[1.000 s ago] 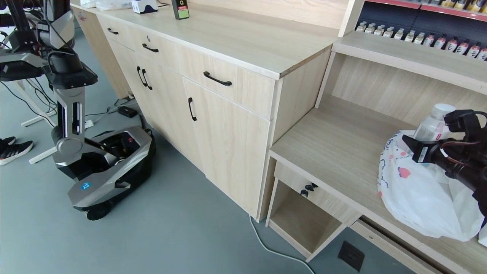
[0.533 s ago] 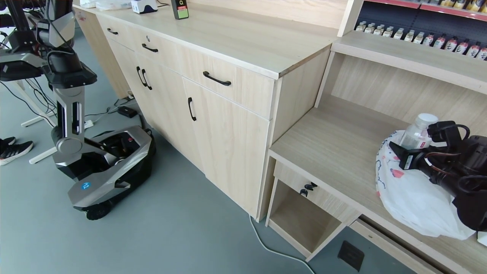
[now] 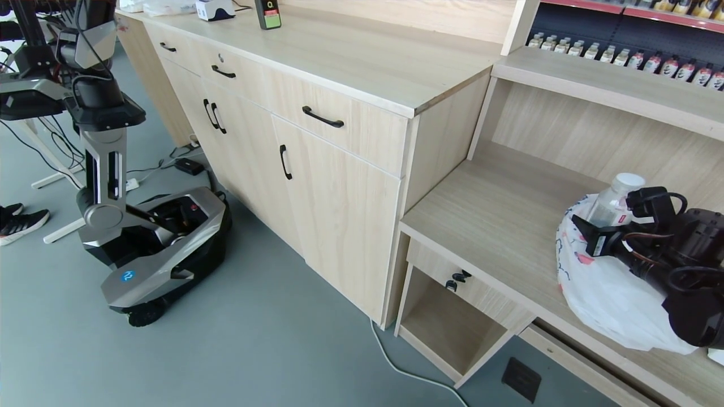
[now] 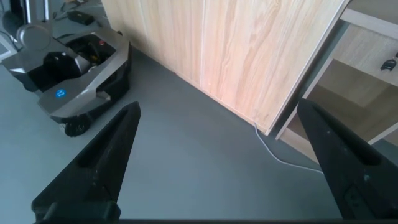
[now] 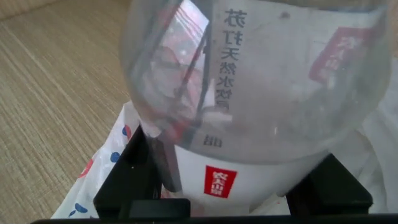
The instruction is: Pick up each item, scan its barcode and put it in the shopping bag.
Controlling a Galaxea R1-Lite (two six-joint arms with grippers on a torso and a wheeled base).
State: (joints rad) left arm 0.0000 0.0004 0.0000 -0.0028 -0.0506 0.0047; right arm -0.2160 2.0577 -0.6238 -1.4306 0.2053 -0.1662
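Now the right pincer (image 3: 613,219) holds a clear plastic bottle (image 3: 612,199) with a white cap, and its two fingers press on the body of the bottle from both sides. The bottle is tilted and is over the far part of the white shopping bag (image 3: 608,299), which lies on the low wooden worktop (image 3: 498,226). From the right wrist, the clear upper part of the bottle (image 5: 249,81) is close, with a small red label, and the bag (image 5: 106,162) with its red and blue prints is under it. I cannot tell if the bottle touches the bag. The left pincer (image 4: 219,107) is wide and holds nothing. It hangs over the grey floor (image 4: 186,149), near the tall wooden cupboard (image 4: 236,50) and well apart from the bag.
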